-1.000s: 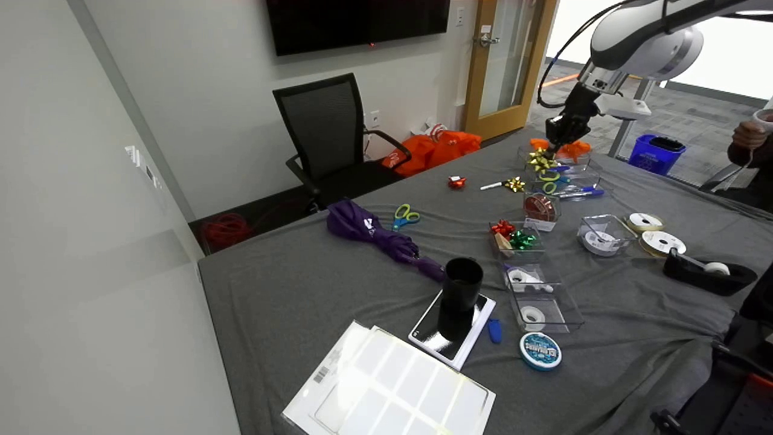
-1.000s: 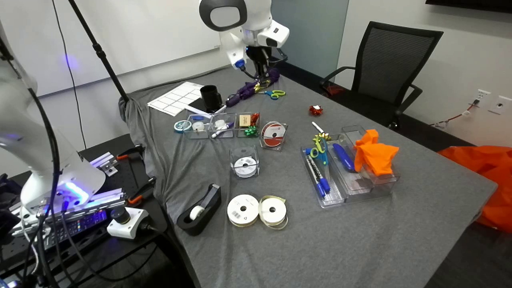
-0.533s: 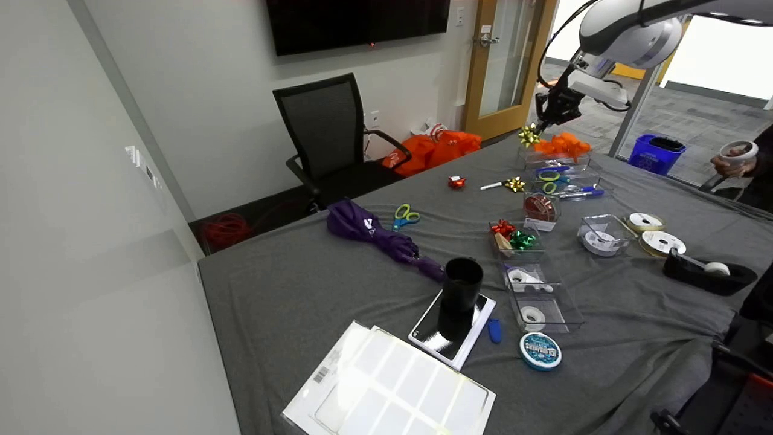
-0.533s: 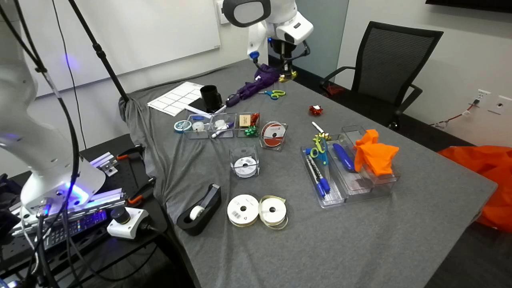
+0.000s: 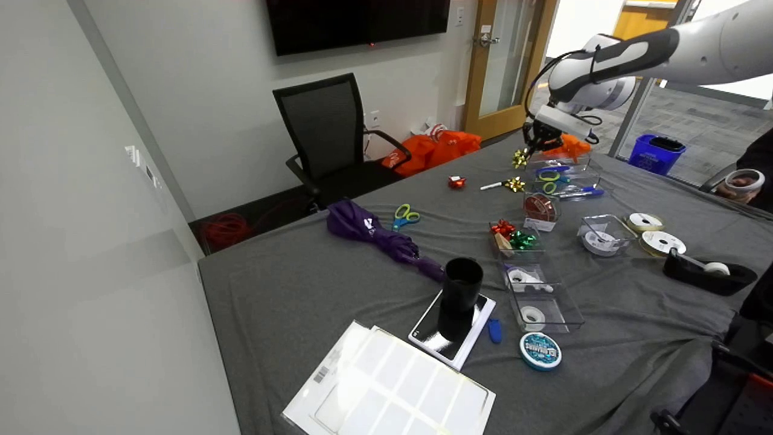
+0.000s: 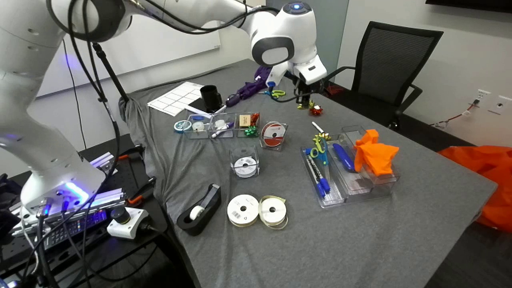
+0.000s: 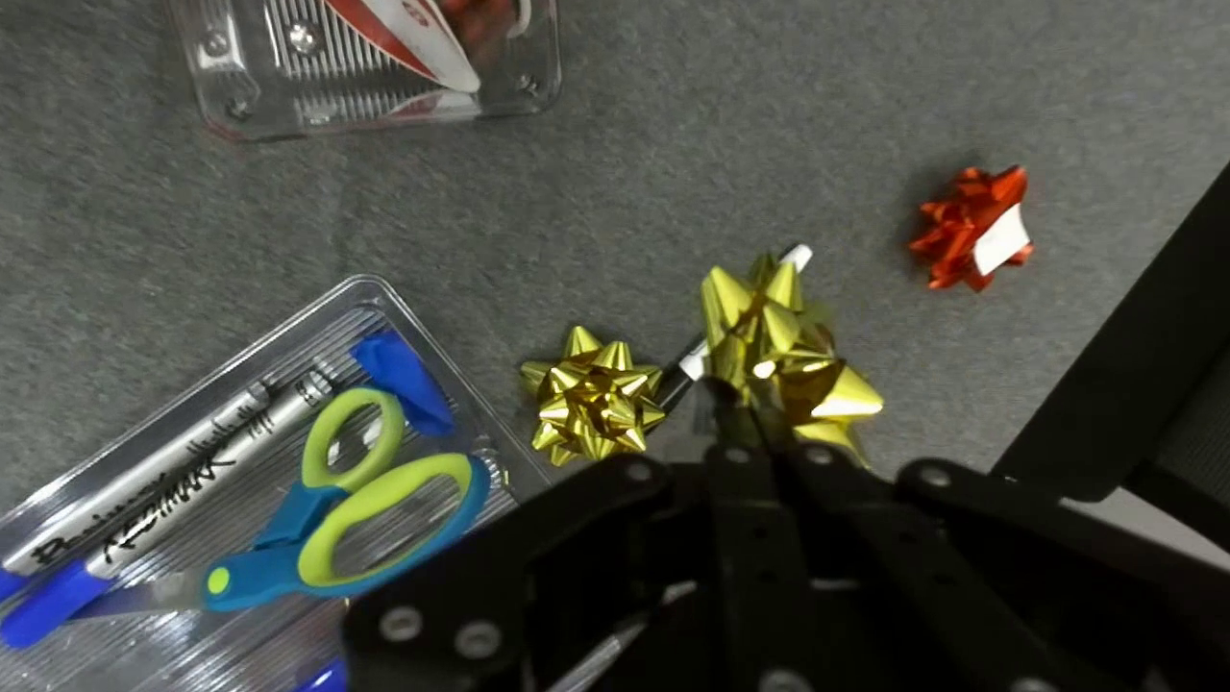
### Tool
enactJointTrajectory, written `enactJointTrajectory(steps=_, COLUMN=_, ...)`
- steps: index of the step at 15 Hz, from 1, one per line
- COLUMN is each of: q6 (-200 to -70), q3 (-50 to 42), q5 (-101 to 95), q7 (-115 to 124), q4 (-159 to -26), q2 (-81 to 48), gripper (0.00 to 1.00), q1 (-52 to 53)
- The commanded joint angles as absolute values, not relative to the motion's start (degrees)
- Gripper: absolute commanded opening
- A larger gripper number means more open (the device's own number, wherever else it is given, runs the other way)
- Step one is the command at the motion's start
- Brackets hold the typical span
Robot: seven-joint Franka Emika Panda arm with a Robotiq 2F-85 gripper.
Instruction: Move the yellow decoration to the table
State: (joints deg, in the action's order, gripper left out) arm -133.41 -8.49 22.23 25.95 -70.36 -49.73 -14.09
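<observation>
One yellow bow (image 7: 783, 351) seems pinched in the tool (image 7: 750, 411).

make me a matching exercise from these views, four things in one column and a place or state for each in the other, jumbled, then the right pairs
Things
1. Jaws
2. Black mug
3. Green gift bow
4. Purple umbrella

Place or state
A. In a clear compartment with a red gift bow
B. Closed on a gold gift bow
C. Folded, lying on the grey-draped table
D. Standing on a flat box

Right pairs: 1-B, 2-D, 3-A, 4-C
</observation>
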Motion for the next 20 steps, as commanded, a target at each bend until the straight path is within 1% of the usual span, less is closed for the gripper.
enactJointTrajectory(steps=1, q6=-134.32, q3=-8.64, q5=21.22, q7=30.03, q4=-61.99, q2=-57.19, gripper=0.00, q1=-14.91)
enactJointTrajectory(steps=5, q6=-134.20, q3=-9.29, q5=20.25, q7=33.78, q4=-56.16, q2=-62.22, gripper=0.00, q1=-15.34)
enactJointTrajectory(steps=6, q6=-133.83, q3=-9.51, q5=19.69, q7=34.48, q4=-55.16, q2=-62.95, gripper=0.26, q1=-15.37)
enactJointTrajectory(steps=7, q6=-133.54, q3=-9.40, q5=19.25, q7=34.85, q4=-54.46, q2=-63.43, gripper=0.27, q1=-15.59)
enactJointTrajectory(steps=9, q6=-133.02, q3=-8.87, q5=18.43, q7=34.30, q4=-54.01, q2=-63.45, gripper=0.39, q1=-16.07)
enactJointTrajectory(steps=12, q6=-132.73, q3=-8.96, q5=19.23, q7=31.52, q4=-56.20, q2=-61.49, gripper=0.63, q1=-15.92)
enactJointTrajectory(steps=17, q6=-131.99, q3=-8.48, q5=19.33, q7=26.98, q4=-58.61, q2=-58.99, gripper=0.96, q1=-16.14)
enactJointTrajectory(steps=18, q6=-131.73, q3=-8.19, q5=19.25, q7=24.89, q4=-59.66, q2=-58.03, gripper=1.00, q1=-16.20)
enactJointTrajectory(steps=20, q6=-130.79, q3=-7.35, q5=19.42, q7=19.73, q4=-62.01, q2=-55.62, gripper=1.00, q1=-16.39)
